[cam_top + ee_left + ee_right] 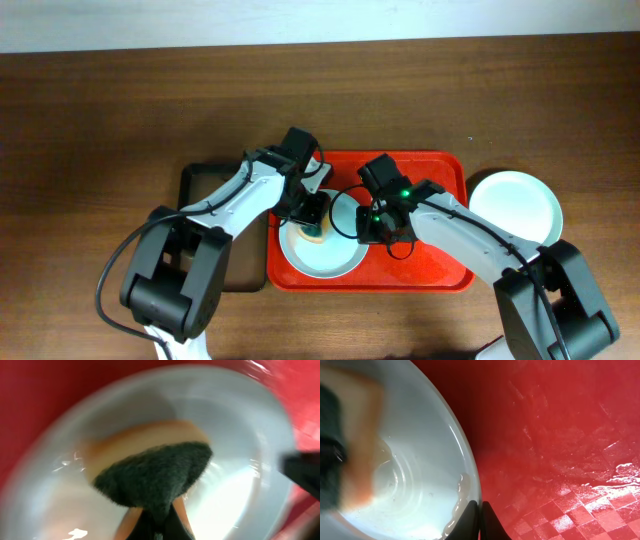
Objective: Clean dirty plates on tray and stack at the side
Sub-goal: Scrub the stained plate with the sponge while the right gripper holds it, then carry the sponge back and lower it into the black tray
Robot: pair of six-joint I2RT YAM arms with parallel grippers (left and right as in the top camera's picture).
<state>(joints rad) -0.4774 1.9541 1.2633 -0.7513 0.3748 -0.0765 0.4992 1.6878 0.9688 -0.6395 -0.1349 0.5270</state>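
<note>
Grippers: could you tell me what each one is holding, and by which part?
The left gripper pinches a sponge by its near end, pressed on the plate. The right gripper appears to grip that plate's rim.

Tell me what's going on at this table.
The left end effector presses a yellow-and-green sponge onto a plate lying in the red tray, apparently scrubbing it. The right end effector pinches that plate's rim, apparently to steady it. A second plate sits on the table, just right of the tray.
</note>
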